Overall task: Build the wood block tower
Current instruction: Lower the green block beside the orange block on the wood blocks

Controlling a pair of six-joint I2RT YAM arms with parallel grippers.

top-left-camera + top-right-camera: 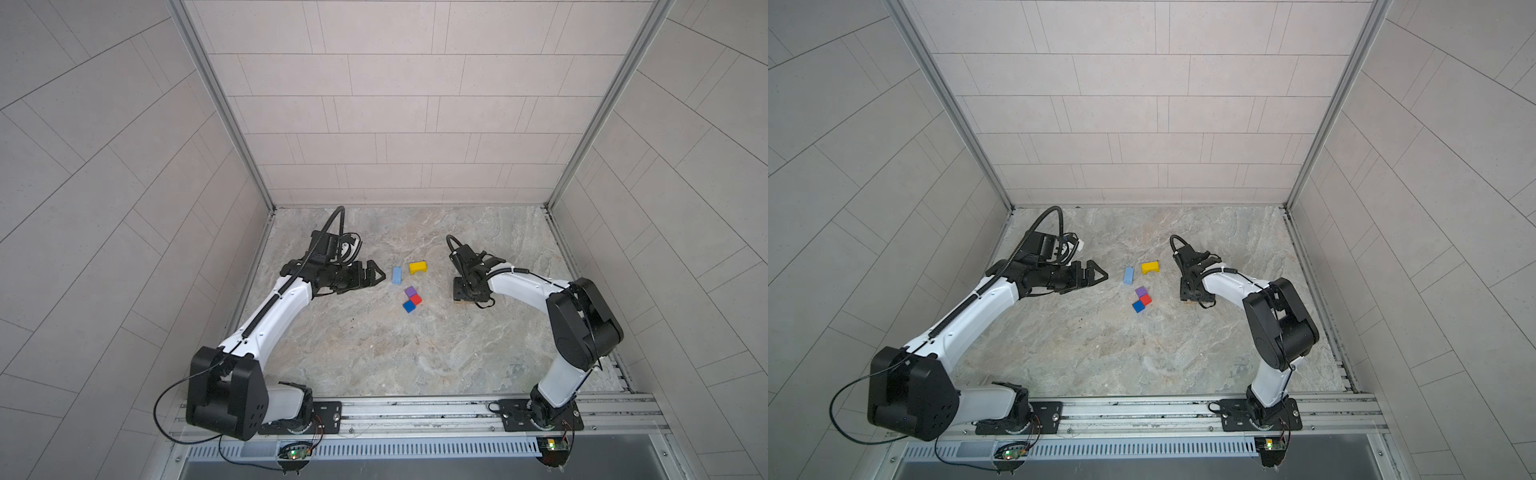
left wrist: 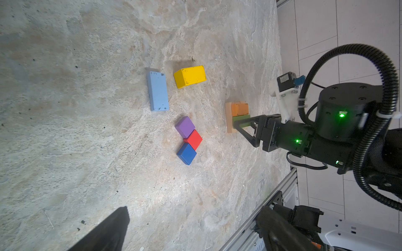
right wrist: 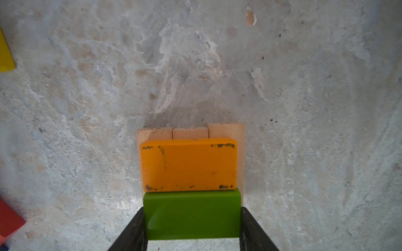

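- Nearest me: the rail point(image 1: 415, 409) with both arm bases bolted on, then a bare stretch of marbled table point(image 1: 374, 357).
- Loose cubes, mid-table, in a staggered row, each touching the next: the blue cube point(image 1: 409, 306) is closest, then the red cube point(image 1: 416, 299), then the purple cube point(image 1: 410, 291). All lie flat on the table.
- Tower point(image 2: 236, 116), to the right of the cubes and apart from them. Two layers only:
- The bottom layer is three tan blocks point(image 3: 190, 132) side by side.
- An orange block point(image 3: 188, 165) lies flat across them.
- A green block point(image 3: 191, 215) lies edge to edge with the orange one and appears to sit on the tan layer.
- Right gripper point(image 3: 192, 208): it points down over the tower, jaws clamped on the short ends of the green block. In both top views its body hides the blocks below.
- Left gripper point(image 1: 378, 273): it hovers at the left, pointing toward the blocks, jaws spread wide with nothing between them.
- Light-blue block point(image 1: 397, 276): flat on the table, just beyond the left fingertips and not touched.
- Yellow block point(image 1: 417, 267): near the light-blue one on its right, set at an angle, and farthest of the loose pieces.
- Beyond that there is open table up to the tiled back wall point(image 1: 407, 124).
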